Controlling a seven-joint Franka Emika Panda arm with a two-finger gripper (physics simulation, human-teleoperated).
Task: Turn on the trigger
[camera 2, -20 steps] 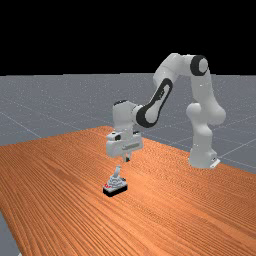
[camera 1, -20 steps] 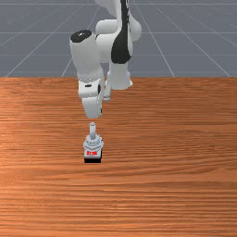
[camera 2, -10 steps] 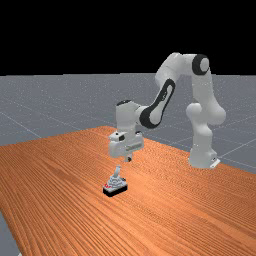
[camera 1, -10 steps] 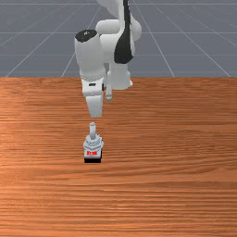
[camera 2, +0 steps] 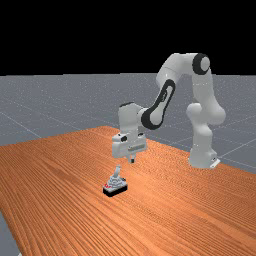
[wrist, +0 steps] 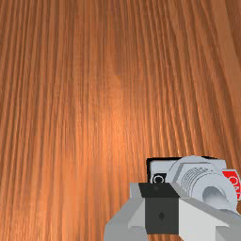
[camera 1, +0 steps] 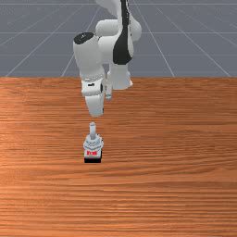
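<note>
In the far view our hand (camera 2: 132,160) hangs above the trigger (camera 2: 115,184), toward the far view's right of its upright lever (camera 2: 118,172) and apart from it. The lever seems to lean slightly our way, from the red mark (camera 2: 106,186).

In the front view the lever is just past our hand's lower end, on the side away from the arm; the red mark is farther out, above the black base (camera 1: 92,160).

In the wrist view our fingers (wrist: 161,212) are together with nothing between them, and the ribbed collar (wrist: 193,176) lies below and beside them. We judge the trigger rigid and light enough to skid, its lever smooth and perhaps slippery. We'd part the fingers, straddle the lever near its top and ease it toward the red mark.
</note>
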